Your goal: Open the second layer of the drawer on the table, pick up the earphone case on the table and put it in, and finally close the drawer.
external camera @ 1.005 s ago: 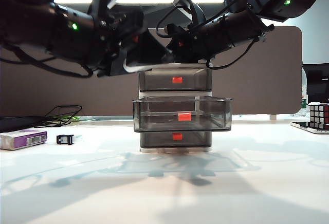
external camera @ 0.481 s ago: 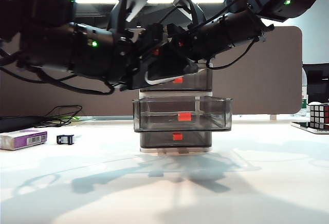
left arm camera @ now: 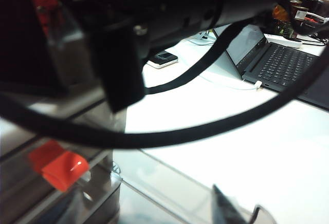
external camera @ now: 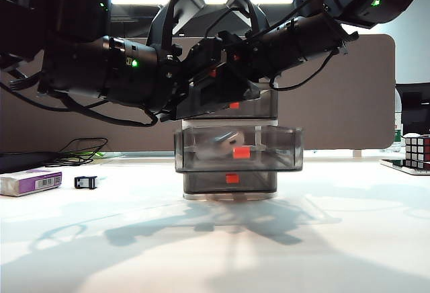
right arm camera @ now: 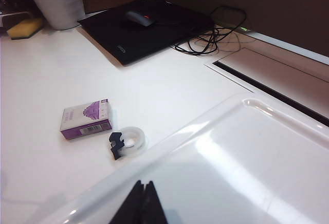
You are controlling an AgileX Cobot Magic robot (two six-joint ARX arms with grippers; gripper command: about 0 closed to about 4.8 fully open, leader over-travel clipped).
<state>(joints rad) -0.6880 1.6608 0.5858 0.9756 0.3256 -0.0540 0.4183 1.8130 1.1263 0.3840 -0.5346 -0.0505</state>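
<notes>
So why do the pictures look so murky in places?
Exterior view: ceiling strip light backlights the arms into silhouettes, casting shadows on the table. Left wrist view: dark cables sit blurred up close. Right wrist view: glare streaks the drawer unit's white top.

A wide, plain white tabletop (external camera: 215,253) fills the foreground, crossed by soft grey shadows. Behind it stands a brown fabric partition panel with rounded corners (external camera: 349,98), and above that a long bright ceiling light strip (external camera: 141,0) glows in a dark ceiling. To the right of the partition is a pale grey wall (external camera: 413,44). The tabletop also carries an open dark laptop (left arm camera: 277,59), a black mouse mat (right arm camera: 149,29) and a white plant pot (right arm camera: 54,3).
</notes>
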